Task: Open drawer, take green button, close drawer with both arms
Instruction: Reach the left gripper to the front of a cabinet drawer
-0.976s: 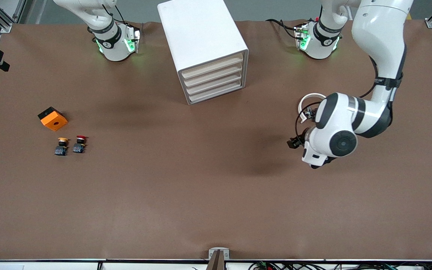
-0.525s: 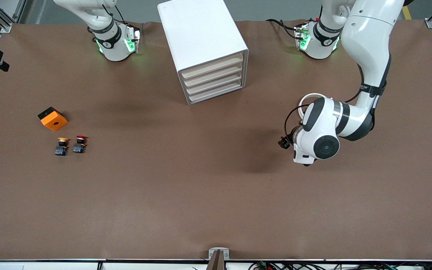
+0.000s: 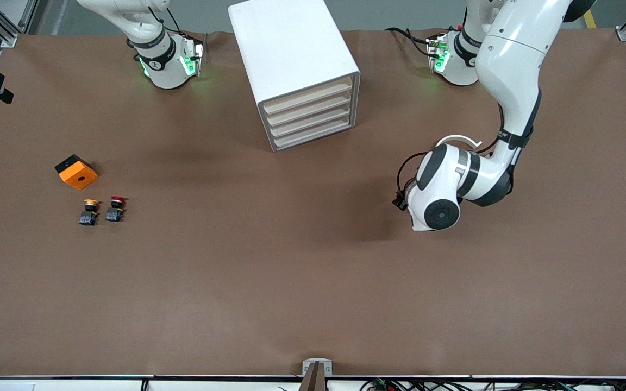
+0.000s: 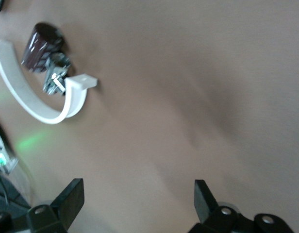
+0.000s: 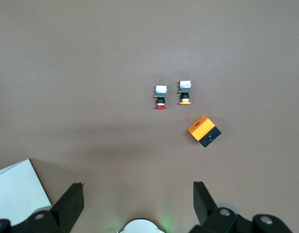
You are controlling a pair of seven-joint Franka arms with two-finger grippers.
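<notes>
The white cabinet [image 3: 296, 70] stands at the middle of the table's robot-side edge, and its four drawers [image 3: 310, 117] are all shut. The green button is out of view. The left arm's wrist [image 3: 438, 190] hangs low over bare brown table toward the left arm's end, nearer to the front camera than the cabinet. In the left wrist view my left gripper [image 4: 138, 189] is open with only table between its fingers. My right gripper [image 5: 138, 189] is open and empty, high over the table by its own base, and the front view shows only part of it, at the left edge.
An orange-and-black box [image 3: 76, 171] lies toward the right arm's end. Nearer to the front camera stand a yellow-capped button [image 3: 89, 212] and a red-capped button [image 3: 116, 209]. In the right wrist view they show from left to right as red, yellow [image 5: 185, 92] and box.
The left arm has swung its wrist across the table toward the middle, closer to the cabinet's front. The right arm and the small objects have not moved.
</notes>
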